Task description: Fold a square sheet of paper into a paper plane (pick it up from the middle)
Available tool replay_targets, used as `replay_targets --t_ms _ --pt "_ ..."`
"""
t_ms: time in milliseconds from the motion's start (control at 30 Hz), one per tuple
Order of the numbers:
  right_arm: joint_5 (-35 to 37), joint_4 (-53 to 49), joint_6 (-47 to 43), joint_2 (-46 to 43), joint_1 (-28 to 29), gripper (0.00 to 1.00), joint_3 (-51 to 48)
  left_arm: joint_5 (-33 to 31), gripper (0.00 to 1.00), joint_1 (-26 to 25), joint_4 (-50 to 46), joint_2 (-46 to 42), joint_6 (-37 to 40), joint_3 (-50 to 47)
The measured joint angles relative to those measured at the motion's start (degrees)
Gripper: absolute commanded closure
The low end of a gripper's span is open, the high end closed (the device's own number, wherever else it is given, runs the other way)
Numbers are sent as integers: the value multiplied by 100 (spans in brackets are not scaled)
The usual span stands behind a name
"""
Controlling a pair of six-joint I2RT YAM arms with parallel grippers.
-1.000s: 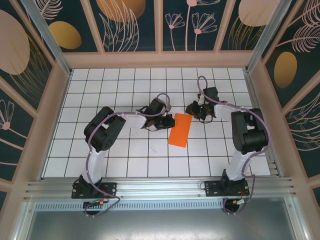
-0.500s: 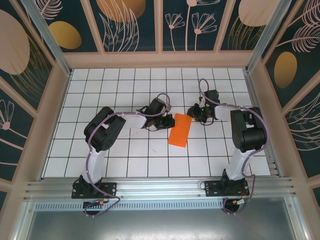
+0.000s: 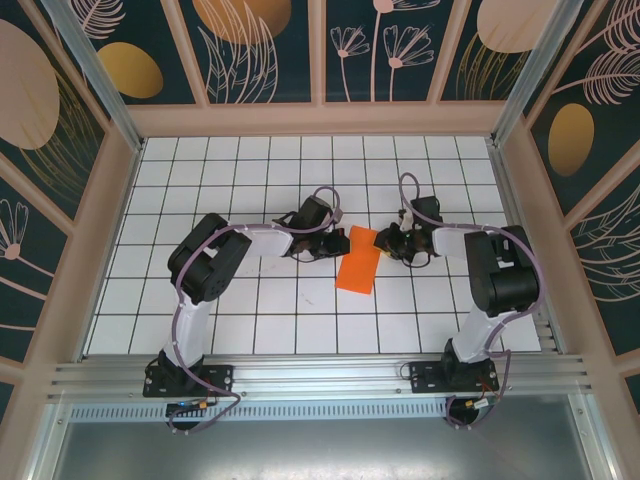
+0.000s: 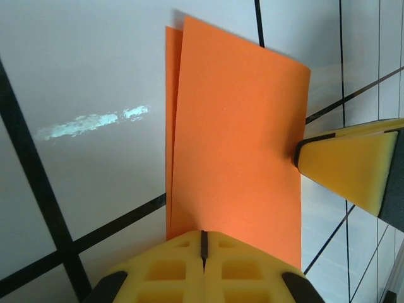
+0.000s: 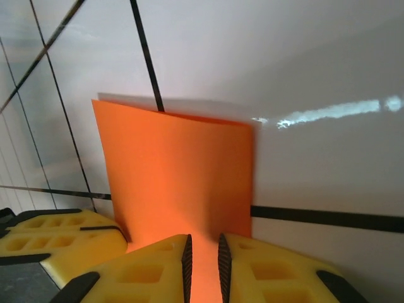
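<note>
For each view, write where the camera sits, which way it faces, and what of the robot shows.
Top external: above and behind, looking down at the table; left arm and right arm, folded orange paper between them.
Left wrist: on the left arm, low over the paper; left fingers shut at bottom.
Right wrist: on the right arm, facing it from the opposite side; right fingers slightly parted.
Shared: both wrist views show the paper and the opposite finger.

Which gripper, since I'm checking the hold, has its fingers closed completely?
The left gripper: its fingers meet in a thin seam at the edge of the orange paper. The right gripper shows a narrow gap with orange behind it.
</note>
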Motion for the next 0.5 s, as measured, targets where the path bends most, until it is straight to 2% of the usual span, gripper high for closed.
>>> replay_targets --t_ms 300,500 --pt "28 -186 -7 -472 111 76 -125 -15 100 -4 0 0 0 0" --pt "28 -140 35 -879 479 76 -422 -15 100 -4 0 0 0 0"
